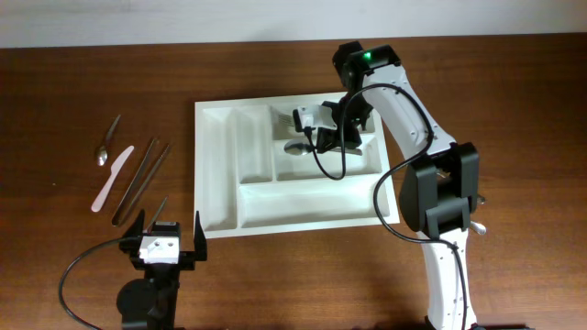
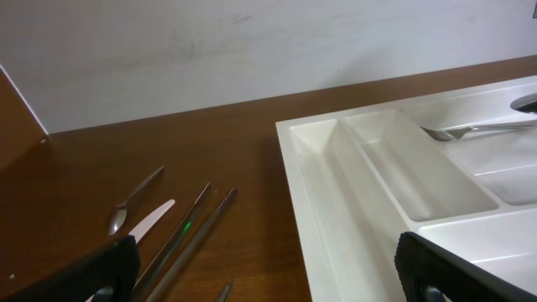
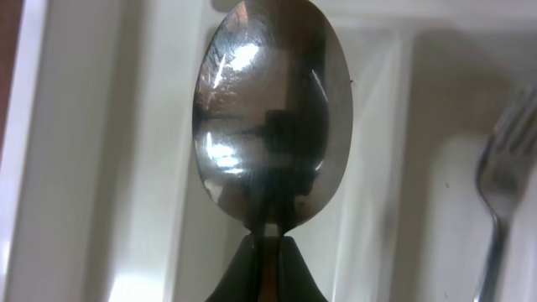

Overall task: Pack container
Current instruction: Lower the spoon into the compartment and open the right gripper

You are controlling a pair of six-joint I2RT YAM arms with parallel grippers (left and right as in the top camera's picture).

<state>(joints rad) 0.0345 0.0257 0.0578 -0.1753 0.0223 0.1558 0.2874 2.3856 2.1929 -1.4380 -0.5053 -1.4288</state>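
The container (image 1: 218, 174) is a white compartmented tray in the middle of the table. Over its upper right compartments my right gripper (image 1: 323, 137) is shut on the neck of a metal spoon (image 3: 270, 109). The spoon's bowl hangs above the tray floor (image 3: 92, 168) and fills the right wrist view. A metal fork (image 3: 502, 189) lies in the neighbouring compartment and also shows as fork tines (image 2: 470, 130) in the left wrist view. My left gripper (image 1: 168, 229) rests near the front edge, left of the tray, open and holding nothing.
Loose cutlery lies on the wood left of the tray: a small spoon (image 1: 107, 142), a pale plastic knife (image 1: 112, 179), two long metal chopsticks (image 1: 142, 179) and a thin piece (image 1: 158, 211) by the left gripper. The right arm's base (image 1: 445, 266) stands at front right.
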